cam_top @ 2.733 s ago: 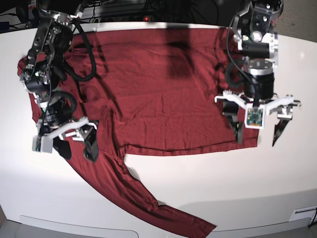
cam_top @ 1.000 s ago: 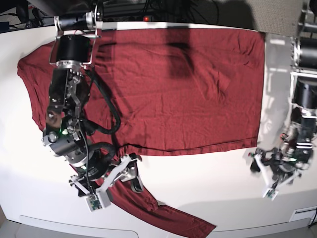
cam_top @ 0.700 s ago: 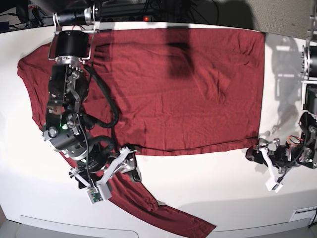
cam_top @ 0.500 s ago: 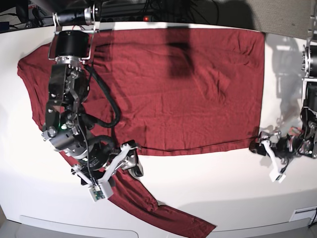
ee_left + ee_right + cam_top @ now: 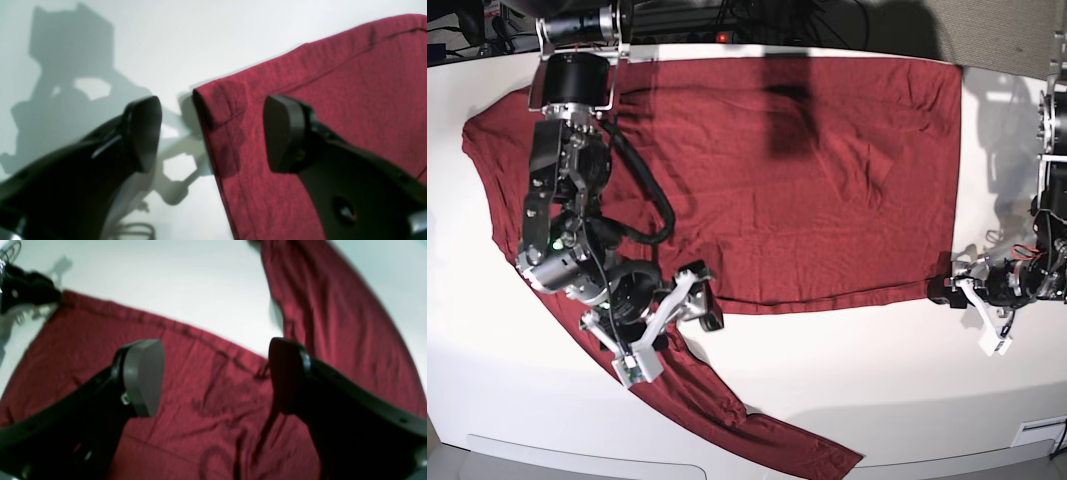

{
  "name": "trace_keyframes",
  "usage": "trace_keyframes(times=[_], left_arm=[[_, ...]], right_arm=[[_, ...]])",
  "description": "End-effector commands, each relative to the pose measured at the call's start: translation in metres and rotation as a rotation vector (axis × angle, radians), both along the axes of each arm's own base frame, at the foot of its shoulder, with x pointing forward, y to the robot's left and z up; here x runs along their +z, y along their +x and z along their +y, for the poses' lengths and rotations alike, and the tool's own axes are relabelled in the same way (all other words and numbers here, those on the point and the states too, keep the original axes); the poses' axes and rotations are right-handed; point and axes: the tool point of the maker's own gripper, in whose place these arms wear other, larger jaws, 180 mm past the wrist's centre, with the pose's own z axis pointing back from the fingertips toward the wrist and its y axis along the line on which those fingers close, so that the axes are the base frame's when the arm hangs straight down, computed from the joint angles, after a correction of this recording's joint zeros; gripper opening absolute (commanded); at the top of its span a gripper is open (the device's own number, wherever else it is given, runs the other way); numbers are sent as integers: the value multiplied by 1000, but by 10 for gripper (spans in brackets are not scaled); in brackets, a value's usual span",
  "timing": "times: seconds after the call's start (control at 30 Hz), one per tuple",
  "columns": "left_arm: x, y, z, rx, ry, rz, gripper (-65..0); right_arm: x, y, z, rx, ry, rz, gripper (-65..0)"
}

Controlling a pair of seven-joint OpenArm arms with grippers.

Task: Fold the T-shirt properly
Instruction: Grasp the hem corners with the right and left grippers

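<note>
The maroon T-shirt (image 5: 807, 180) lies spread flat on the white table, one long sleeve (image 5: 727, 410) trailing toward the front edge. My right gripper (image 5: 682, 325) hovers open where that sleeve meets the lower hem. In the right wrist view its fingers (image 5: 143, 376) stand wide apart over the wrinkled T-shirt (image 5: 206, 400), holding nothing. My left gripper (image 5: 952, 295) is low at the T-shirt's lower right corner. In the left wrist view the hemmed corner of the T-shirt (image 5: 220, 106) lies between the open fingertips (image 5: 283, 133), untouched by either.
The white table (image 5: 877, 380) has bare surface in front of the hem and to the right of the shirt. Cables and dark equipment (image 5: 727, 20) run along the far edge. The left arm's links (image 5: 1052, 150) stand at the right border.
My right gripper has drifted down and right along the sleeve to the hem. The left gripper has closed in on the lower right corner. Both stay open.
</note>
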Motion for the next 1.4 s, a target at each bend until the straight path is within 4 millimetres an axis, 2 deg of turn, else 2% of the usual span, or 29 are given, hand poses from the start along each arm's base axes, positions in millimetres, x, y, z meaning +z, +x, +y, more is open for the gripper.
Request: trace_keyframes(times=[0.0, 0.13, 0.43, 0.6, 0.77, 0.9, 1.17, 1.27, 1.37], left_arm=[[23, 18, 5, 10, -14, -66, -195], [19, 17, 8, 13, 6, -99, -195], [-5, -3, 8, 18, 5, -72, -195], [-1, -7, -6, 51, -113, -14, -195], [-4, -12, -17, 37, -142, 28, -195], [1, -2, -24, 48, -167, -22, -195], [-10, -3, -61, -21, -156, -10, -195], [-8, -2, -62, -24, -156, -16, -195], [-9, -3, -51, -54, -83, -19, -195]], right_arm=[[18, 8, 3, 7, 22, -54, -173], [17, 2, 3, 9, 22, -58, -173], [16, -23, 6, 16, 14, -71, -173], [18, -34, 7, 19, 14, -85, -173], [18, -35, 7, 20, 12, -86, -173], [18, -35, 7, 20, 13, -87, -173], [18, -36, 7, 20, 11, -85, -173], [18, -36, 7, 20, 10, -84, -173], [16, -36, 6, 20, 4, -75, -173]])
